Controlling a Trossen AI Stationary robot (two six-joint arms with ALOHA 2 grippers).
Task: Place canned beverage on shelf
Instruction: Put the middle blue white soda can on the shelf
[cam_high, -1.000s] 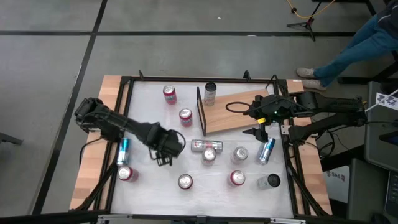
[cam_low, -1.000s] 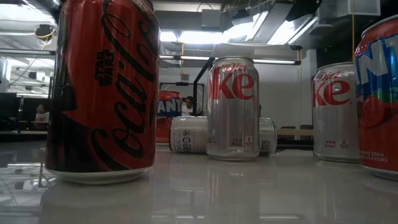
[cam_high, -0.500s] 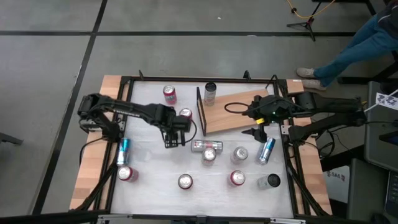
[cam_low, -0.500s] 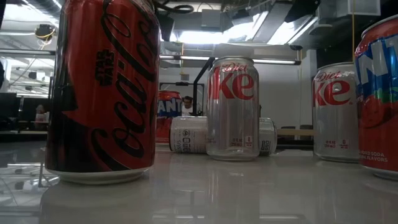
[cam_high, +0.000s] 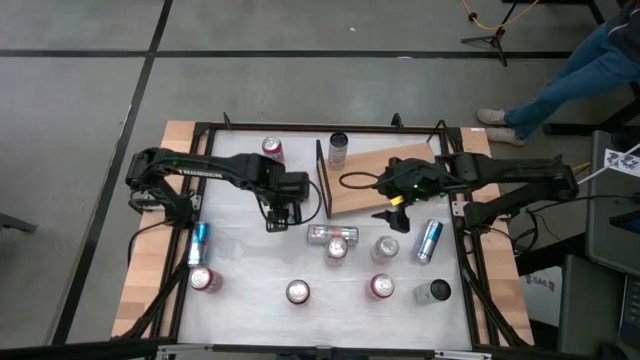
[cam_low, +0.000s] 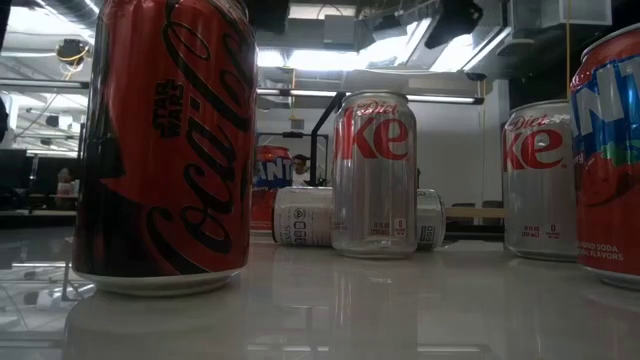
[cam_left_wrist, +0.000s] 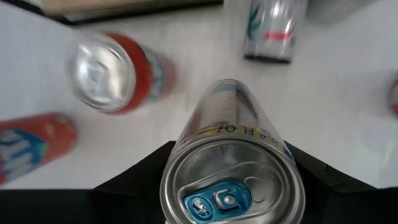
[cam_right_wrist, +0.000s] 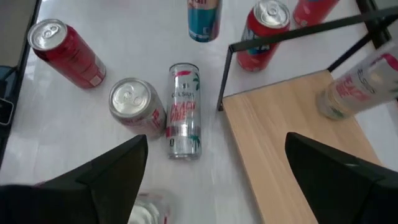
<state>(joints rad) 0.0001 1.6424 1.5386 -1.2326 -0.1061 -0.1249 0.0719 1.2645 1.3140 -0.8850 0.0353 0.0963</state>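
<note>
While the left gripper (cam_left_wrist: 231, 163) carries a silver can (cam_left_wrist: 233, 174) clamped in its jaws just beside the shelf (cam_high: 375, 180), the right gripper (cam_high: 392, 215) hovers wide open, empty; next: bring it to the right gripper.

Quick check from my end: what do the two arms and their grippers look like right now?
Both arms are dark, jointed and slender. The left gripper has two black fingers. The right gripper has broad black fingers, yellow-green lit markings on its wrist and a black cable looping beside it.
</note>
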